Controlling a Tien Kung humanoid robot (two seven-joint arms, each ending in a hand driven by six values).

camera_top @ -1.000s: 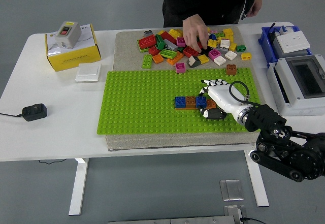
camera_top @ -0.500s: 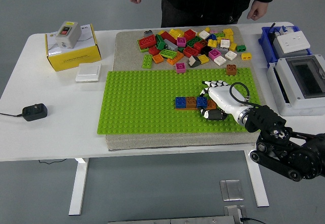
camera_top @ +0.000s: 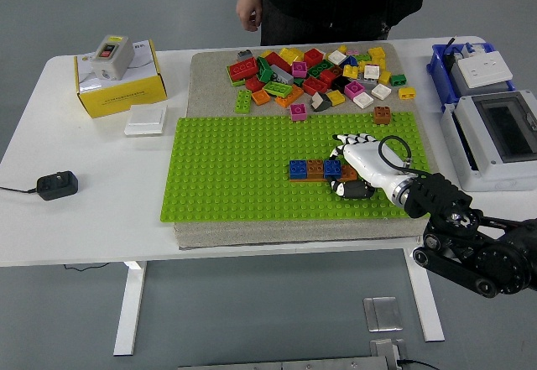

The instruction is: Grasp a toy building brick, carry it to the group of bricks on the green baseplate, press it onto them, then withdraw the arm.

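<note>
Right of the worktop's centre, toward the near edge: still clamped with the right hand [camera_top: 357, 169], white fingers [camera_top: 345, 140] arched over the far side and thumb tucked in on the near side, pinching what looks like an orange brick [camera_top: 348, 172] at the right end of the row of bricks [camera_top: 312, 169] on the green baseplate [camera_top: 226, 177]. Hardly any shift of wrist or fingers against a second ago, so probably pressing down rather than carrying. Cannot tell whether fully seated, with the studs hidden under the palm. Appears to touch the blue neighbour in the row. Over at the far edge, gone from the loose pile [camera_top: 310, 72]: the person's hand [camera_top: 246, 11], picking among those bricks a second ago and now hanging by the body, clear of the table. Leaves the pile settled and nothing near the arm's path. Left to do, on this reading: finish the push, let go, draw the arm back toward the near right corner without lifting the brick off again. No sign of the left arm. Unmoved near the left edge: yellow box [camera_top: 120, 83], white switch plate [camera_top: 146, 119], black plug [camera_top: 56, 185].
</note>
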